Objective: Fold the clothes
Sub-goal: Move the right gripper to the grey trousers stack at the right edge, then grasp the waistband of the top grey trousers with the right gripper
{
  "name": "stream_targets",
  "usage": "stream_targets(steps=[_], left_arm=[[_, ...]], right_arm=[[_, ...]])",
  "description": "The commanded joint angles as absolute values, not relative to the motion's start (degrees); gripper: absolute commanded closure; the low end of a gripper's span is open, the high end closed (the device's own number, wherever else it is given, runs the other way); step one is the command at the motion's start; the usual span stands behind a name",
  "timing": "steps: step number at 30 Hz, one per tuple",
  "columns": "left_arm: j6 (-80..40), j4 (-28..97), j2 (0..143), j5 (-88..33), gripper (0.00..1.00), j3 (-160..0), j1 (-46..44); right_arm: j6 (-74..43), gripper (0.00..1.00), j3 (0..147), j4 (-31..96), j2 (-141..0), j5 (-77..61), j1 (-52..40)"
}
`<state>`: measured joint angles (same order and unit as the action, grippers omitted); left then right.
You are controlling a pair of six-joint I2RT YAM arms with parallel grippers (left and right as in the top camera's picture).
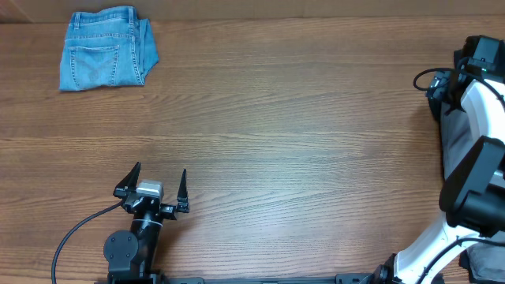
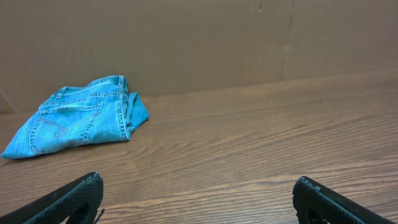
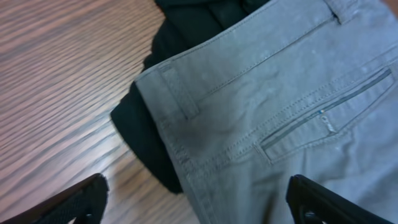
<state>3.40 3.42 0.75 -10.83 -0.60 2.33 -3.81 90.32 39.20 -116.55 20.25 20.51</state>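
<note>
Both grippers are wide open and empty: the left gripper (image 1: 161,168) sits well apart from the denim shorts (image 1: 106,49), and the right gripper (image 3: 205,202) hangs over the grey shorts (image 3: 280,93) lying on a black garment (image 3: 143,143), so a deep pinch could catch both.

We find the overhead camera fixed above the table (image 1: 300,142), looking straight down from well back. The left gripper (image 1: 160,170) enters at the lower edge and the right arm (image 1: 473,158) at the right edge.

The left wrist camera sits low and looks nearly level across the wood to the back wall (image 2: 199,43), with its own fingertips in the bottom corners. These two views share the denim shorts (image 1: 106,49) at the far left corner.

The right wrist camera looks steeply down, very near the grey shorts (image 3: 280,112) lying on a black garment (image 3: 146,140). The right gripper (image 3: 196,186) frames them. We cannot match that patch overhead with certainty.
</note>
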Motion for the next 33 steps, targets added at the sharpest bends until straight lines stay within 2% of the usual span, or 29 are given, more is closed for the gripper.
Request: stream_targets(steps=[1,7,13,18,22,26,31,33], left_arm=[[4.3,3.4,0.3,-10.3,0.0,-0.3,2.0],[4.3,3.4,0.3,-10.3,0.0,-0.3,2.0],[4.3,3.4,0.3,-10.3,0.0,-0.3,2.0],[4.3,3.4,0.3,-10.3,0.0,-0.3,2.0],[4.3,3.4,0.3,-10.3,0.0,-0.3,2.0],[4.3,3.4,0.3,-10.3,0.0,-0.3,2.0],[4.3,3.4,0.3,-10.3,0.0,-0.3,2.0],[4.3,3.4,0.3,-10.3,0.0,-0.3,2.0]], right_arm=[[-1.7,0.07,91.5,37.7,-119.2,22.9,20.2],[-1.4,0.13,91.5,35.9,-121.6,23.1,20.1],[3.1,0.13,91.5,35.4,-125.3,25.4,19.9],[3.1,0.26,91.5,34.7,-126.9,27.4,19.9],[3.1,0.4,91.5,33.9,-127.2,27.4,19.9],[3.3,0.41,91.5,33.6,-127.2,27.4,19.9],[3.3,0.56,91.5,33.5,-127.2,27.4,19.9],[3.3,0.59,91.5,33.5,-127.2,27.4,19.9]])
